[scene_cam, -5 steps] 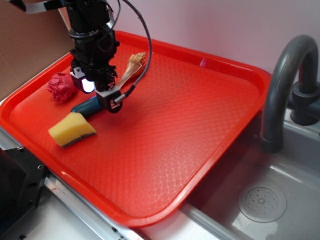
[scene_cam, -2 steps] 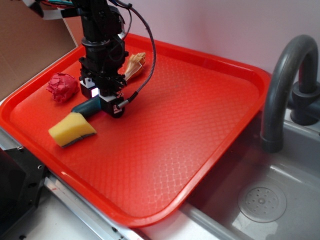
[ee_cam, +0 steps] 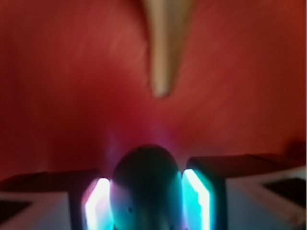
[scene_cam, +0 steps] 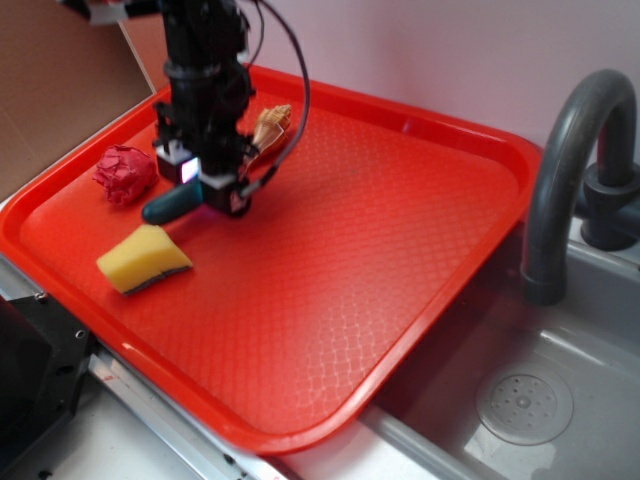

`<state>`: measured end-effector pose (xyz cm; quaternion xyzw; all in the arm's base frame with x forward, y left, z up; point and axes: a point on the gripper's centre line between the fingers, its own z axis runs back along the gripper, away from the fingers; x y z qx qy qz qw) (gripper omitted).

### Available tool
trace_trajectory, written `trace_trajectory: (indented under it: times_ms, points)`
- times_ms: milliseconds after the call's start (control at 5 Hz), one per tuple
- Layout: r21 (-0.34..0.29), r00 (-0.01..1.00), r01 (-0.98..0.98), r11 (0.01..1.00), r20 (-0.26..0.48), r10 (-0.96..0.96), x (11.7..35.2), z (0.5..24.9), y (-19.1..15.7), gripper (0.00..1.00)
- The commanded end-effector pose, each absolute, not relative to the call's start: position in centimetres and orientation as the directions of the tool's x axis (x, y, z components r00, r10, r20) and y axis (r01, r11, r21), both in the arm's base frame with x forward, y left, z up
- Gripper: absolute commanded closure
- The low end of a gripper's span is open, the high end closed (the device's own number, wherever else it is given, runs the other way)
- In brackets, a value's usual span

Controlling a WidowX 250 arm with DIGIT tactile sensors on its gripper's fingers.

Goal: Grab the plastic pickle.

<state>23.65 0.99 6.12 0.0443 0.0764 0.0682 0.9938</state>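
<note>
We judge the grasp itself to be made and the lift just begun: in the wrist view the gripper [ee_cam: 146,201] has its two lit fingers [ee_cam: 98,203] pressed against either side of the plastic pickle [ee_cam: 144,187], whose rounded dark teal end fills the gap between them, so we read the jaws as clamped on it. From the exterior view the gripper [scene_cam: 205,185] stands near the far left corner of the red tray [scene_cam: 470,150], and the plastic pickle [scene_cam: 170,205] pokes out of it toward the tray's left edge, tilted with its free end lower; we cannot tell for certain whether that end rests on the tray or is clear of it. What the next move calls for, in our view, is a straight, steady rise with the squeeze kept firm, since the pickle looks smooth and is held toward one end, so it could pivot or slip out. The tray carries three other things: a yellow sponge [scene_cam: 145,258] near the left edge, just in front of the pickle and apart from it; a crumpled red ball [scene_cam: 124,172] close to the far left corner, beside the gripper; and a tan seashell [scene_cam: 270,125] toward the far edge, partly behind the arm, which shows blurred in the wrist view as a pale point [ee_cam: 165,48]. To the right of the tray lies a sink [scene_cam: 560,420] with a grey faucet [scene_cam: 560,160], nothing lying in the part we can see.
</note>
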Motion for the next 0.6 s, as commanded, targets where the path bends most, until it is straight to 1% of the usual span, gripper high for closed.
trace_trajectory:
  times_ms: [0, 200, 400]
  points:
    - [0.047, 0.984, -0.137, 0.989, 0.121, 0.131, 23.9, 17.0, -1.3, 1.00]
    - [-0.022, 0.977, -0.080, 0.997, 0.195, 0.082, 21.8, 20.3, -3.3, 1.00]
    - [-0.057, 0.977, -0.028, 0.998, 0.208, 0.039, 21.6, 20.2, -3.4, 1.00]
